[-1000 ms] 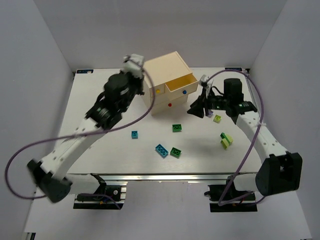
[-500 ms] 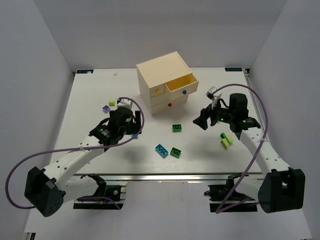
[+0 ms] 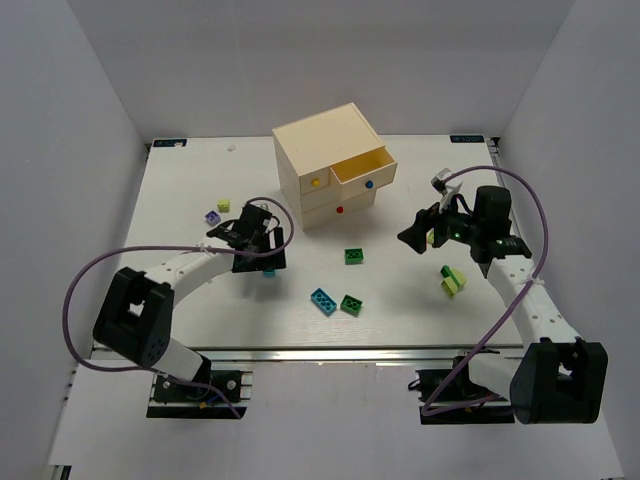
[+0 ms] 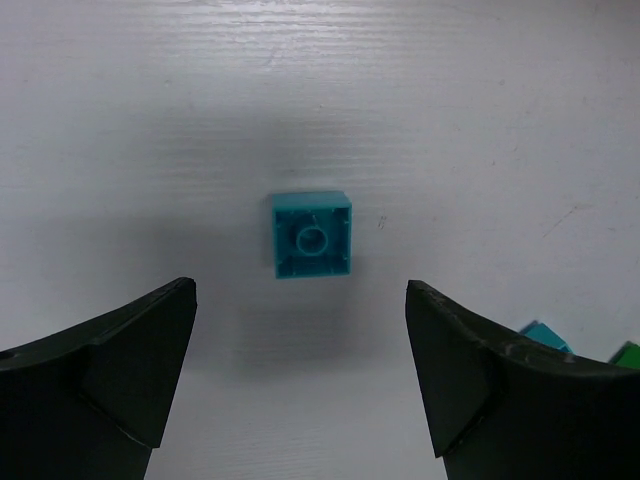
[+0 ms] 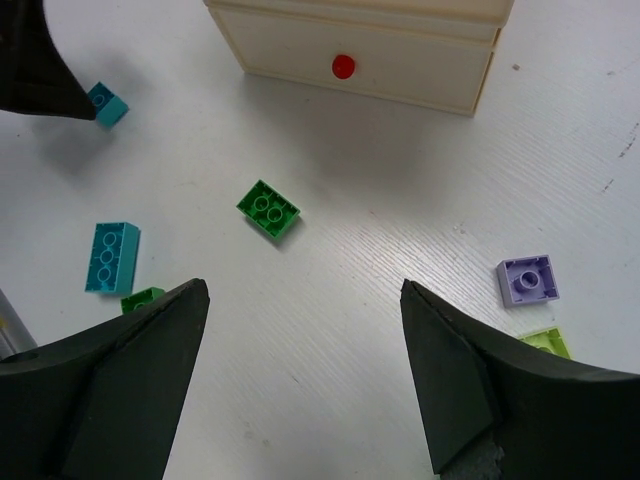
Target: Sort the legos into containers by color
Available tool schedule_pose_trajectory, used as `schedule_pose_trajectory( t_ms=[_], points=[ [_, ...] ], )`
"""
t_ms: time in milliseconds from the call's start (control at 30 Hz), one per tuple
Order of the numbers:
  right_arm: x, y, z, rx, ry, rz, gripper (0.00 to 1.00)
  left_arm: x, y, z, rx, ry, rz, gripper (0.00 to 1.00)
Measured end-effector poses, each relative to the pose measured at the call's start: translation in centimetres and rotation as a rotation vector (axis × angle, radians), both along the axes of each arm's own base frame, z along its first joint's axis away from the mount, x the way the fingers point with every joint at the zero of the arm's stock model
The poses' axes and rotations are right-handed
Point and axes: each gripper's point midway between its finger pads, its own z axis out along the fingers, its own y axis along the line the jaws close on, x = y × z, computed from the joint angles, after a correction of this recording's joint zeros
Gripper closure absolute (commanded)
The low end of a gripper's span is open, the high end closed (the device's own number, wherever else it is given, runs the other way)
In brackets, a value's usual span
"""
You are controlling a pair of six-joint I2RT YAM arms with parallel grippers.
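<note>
The chest (image 3: 325,165) stood at the back, its blue-knobbed drawer (image 3: 360,172) open, I judged, to take bricks. In front of the chest and to its left, I had the left gripper (image 4: 298,300) spread wide above a teal brick (image 4: 311,236) lying underside up, framed for a pinch. The right gripper (image 5: 302,290), likewise agape and empty, hung right of the chest, overlooking a green brick (image 5: 268,209).

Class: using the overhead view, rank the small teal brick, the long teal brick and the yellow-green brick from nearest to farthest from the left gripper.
1. Small teal brick, right at the left gripper.
2. Long teal brick, mid-table toward the near edge.
3. Yellow-green brick, far right.
</note>
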Motion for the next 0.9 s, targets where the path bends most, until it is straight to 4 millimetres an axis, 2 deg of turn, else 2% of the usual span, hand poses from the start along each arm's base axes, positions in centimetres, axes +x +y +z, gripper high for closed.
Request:
schedule_pose_trajectory(
  t_ms=[167,333,633,767,867,900],
  points=[
    [-0.3,0.1,0.1,0.018,0.008,0.019,0.18,1.5,-1.3,-0.8,-0.003,0.030,-0.032,0.06],
    [-0.6,0.2,0.1,0.031,0.018,0.035,0.18,1.4,-1.2,-1.8,0.019,0.060,-0.044,0.14],
    [-1.0,0.2,0.1,0.047,0.030,0.048,0.19,1.1,-0.9,-2.8,0.040,0.089,-0.048,0.35],
    [-1.1,0.2,0.3,0.057,0.031,0.058,0.19,0.9,-0.8,-3.7,0.054,0.114,-0.047,0.41],
    [-1.2,0.2,0.3,0.062,0.032,0.062,0.19,0.9,-0.7,-3.8,0.062,0.118,-0.045,0.50],
    [-1.2,0.2,0.4,0.064,0.032,0.063,0.19,0.9,-0.6,-3.8,0.063,0.117,-0.045,0.56]
  ],
)
